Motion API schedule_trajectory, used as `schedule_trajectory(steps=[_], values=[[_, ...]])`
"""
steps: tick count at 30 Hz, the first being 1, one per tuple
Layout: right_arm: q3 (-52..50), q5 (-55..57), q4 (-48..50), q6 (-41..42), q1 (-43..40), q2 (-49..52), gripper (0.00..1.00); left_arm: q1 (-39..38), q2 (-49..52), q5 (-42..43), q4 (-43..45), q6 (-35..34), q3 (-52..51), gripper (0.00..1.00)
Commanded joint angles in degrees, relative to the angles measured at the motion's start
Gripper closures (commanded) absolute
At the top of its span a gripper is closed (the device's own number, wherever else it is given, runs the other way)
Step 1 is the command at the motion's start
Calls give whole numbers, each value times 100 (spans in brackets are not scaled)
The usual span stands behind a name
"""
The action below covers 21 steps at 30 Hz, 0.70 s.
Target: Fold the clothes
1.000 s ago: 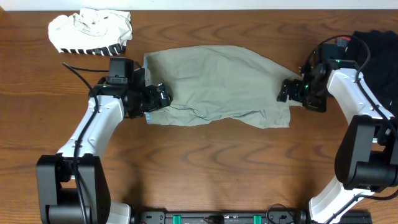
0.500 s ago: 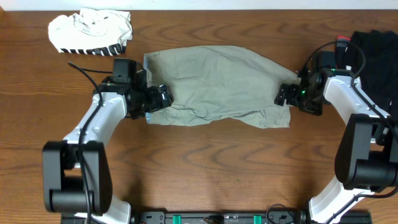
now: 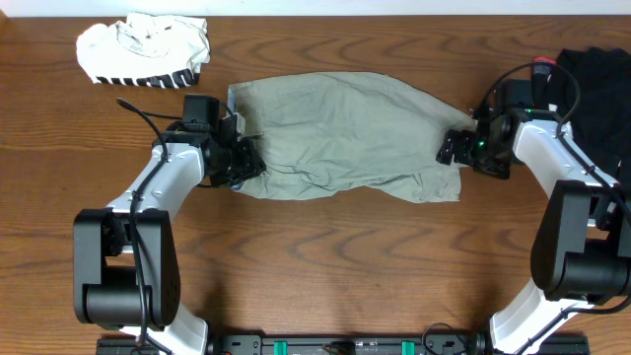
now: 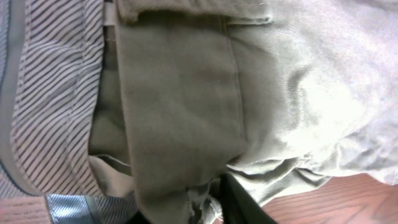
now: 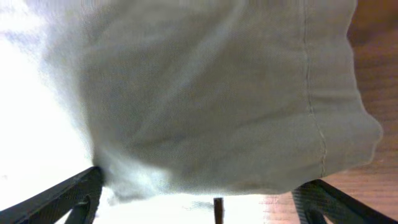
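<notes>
Shorts [image 3: 345, 133] — khaki-grey, striped lining [image 4: 56, 93] showing — pinched by left pincer [image 3: 246, 166].

The left gripper [image 3: 246, 165] has closed its jaws on the light khaki-grey cotton garment [image 3: 345, 128], pinching its left edge.

No legible text, label, brand or no. in any view. Dark band on the white garment [image 3: 148, 77] at table's far left: too small to tell letters from stripes. Khaki shorts [image 3: 345, 133] show only seams and striped lining up close, no readable tag.
</notes>
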Motion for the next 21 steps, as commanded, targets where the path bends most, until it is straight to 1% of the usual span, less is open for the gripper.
schedule_trajectory(steps=[1,3,4,6,8,12,18,21], values=[[-17,-2,153,-50,-162,7,1,-11,26,79,-15,72,4,79],[-17,-2,273,-111,-254,7,1,-7,26,76,-15,72,4,81],[-17,-2,319,-162,-297,7,1,-7,26,76,-15,72,4,85],[-17,-7,398,-330,-409,7,1,-7,26,76,-15,72,4,88],[-17,-26,387,-483,-490,7,1,-7,26,76,-15,72,4,89],[-20,-212,223,-476,-575,7,1,-7,26,76,-9,72,4,89],[-44,-511,299,-256,-573,35,1,-7,26,76,7,72,4,89],[-44,-586,317,-184,-553,118,7,-7,26,76,4,72,4,89]])
